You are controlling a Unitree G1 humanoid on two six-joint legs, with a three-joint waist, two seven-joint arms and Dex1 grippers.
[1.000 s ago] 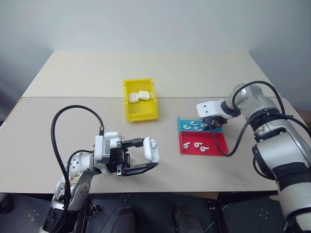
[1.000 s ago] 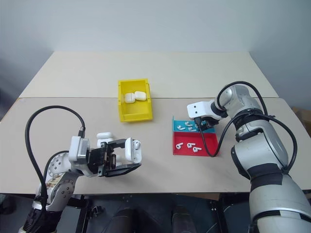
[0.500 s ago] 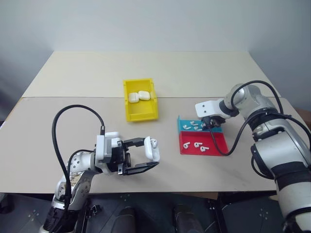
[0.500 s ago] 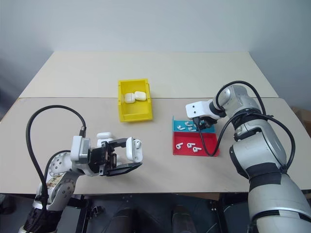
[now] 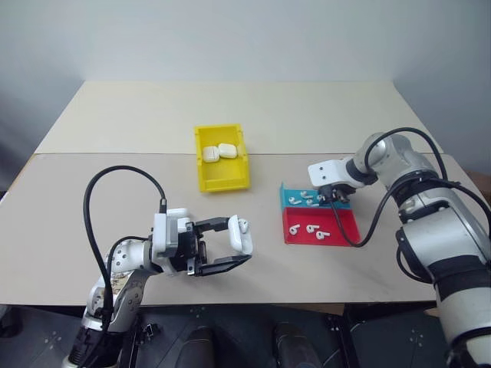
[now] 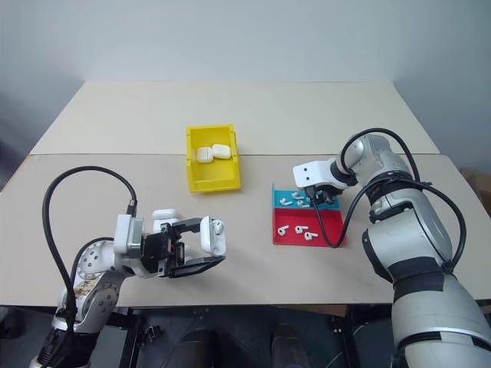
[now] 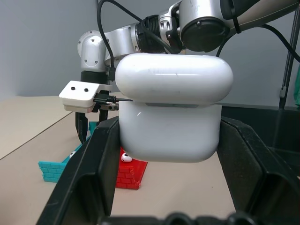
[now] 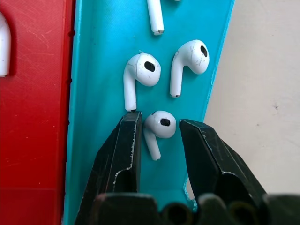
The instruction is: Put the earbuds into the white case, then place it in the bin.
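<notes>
Left end effector hovering near the table's front edge, well to the front-left of the bin; fingers clamped on the white case, lid hinged open in the head views, one earbud seated in the top. Second white case lying on the table just behind that end effector, closer to the bin.

Bin standing near the table's middle, bright yellow, upright walls, two closed cases lying side by side in its far half, touching each other.

Tray to the right of the bin and nearer the front edge, teal compartment on the bin's near-side level, red compartment in front of it. Loose earbuds scattered in both compartments, three in the red one, several in the teal.

Right end effector pointing steeply down into the teal compartment, right of the bin; fingers partly spread, straddling a single earbud lying on the teal floor, one finger just beside its stem, the other just beside its head, contact not clear. Two more earbuds lying just beyond the fingertips, apart from them.
</notes>
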